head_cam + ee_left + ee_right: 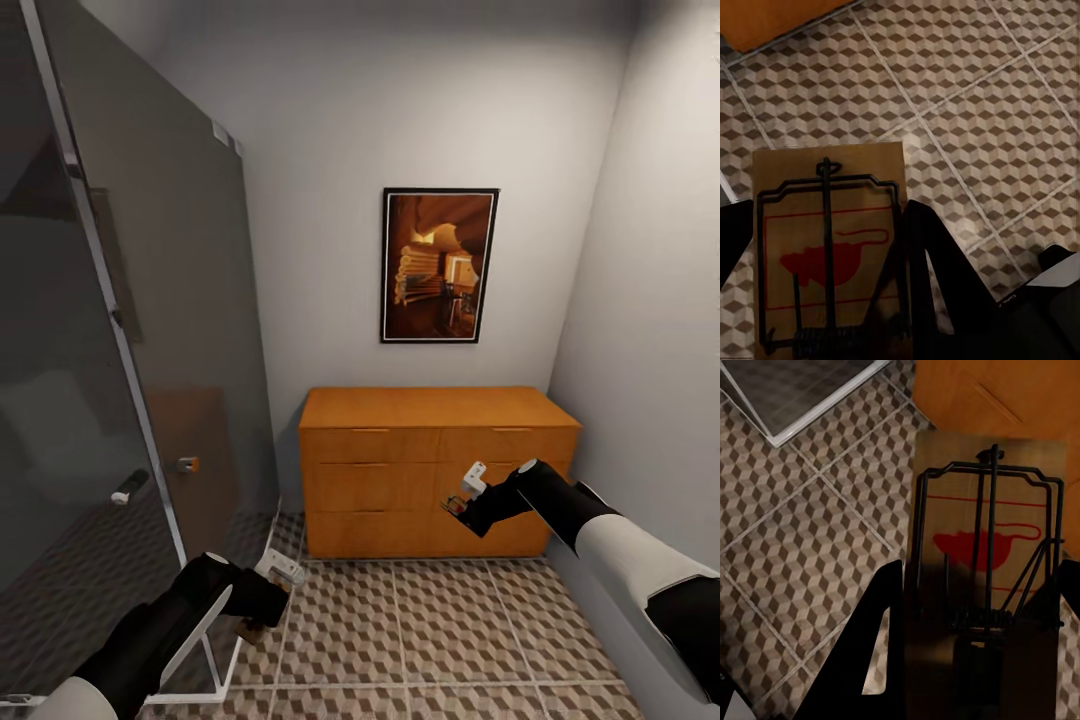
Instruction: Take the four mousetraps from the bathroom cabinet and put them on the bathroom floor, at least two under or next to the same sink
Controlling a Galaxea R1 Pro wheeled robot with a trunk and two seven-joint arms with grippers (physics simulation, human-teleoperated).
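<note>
I hold one mousetrap in each gripper. My left gripper is shut on a tan mousetrap with dark wire and a red mark, low over the bathroom floor near the shower glass. My right gripper is shut on a second mousetrap, held in front of the cabinet. In the right wrist view the dark fingers flank the board, with floor tiles below. The orange-brown cabinet stands against the far wall with its drawers closed. The sink is out of view.
A dark glass shower enclosure with a white base frame fills the left side. A grey wall runs close along the right. A framed picture hangs above the cabinet. Patterned tiles stretch between me and the cabinet.
</note>
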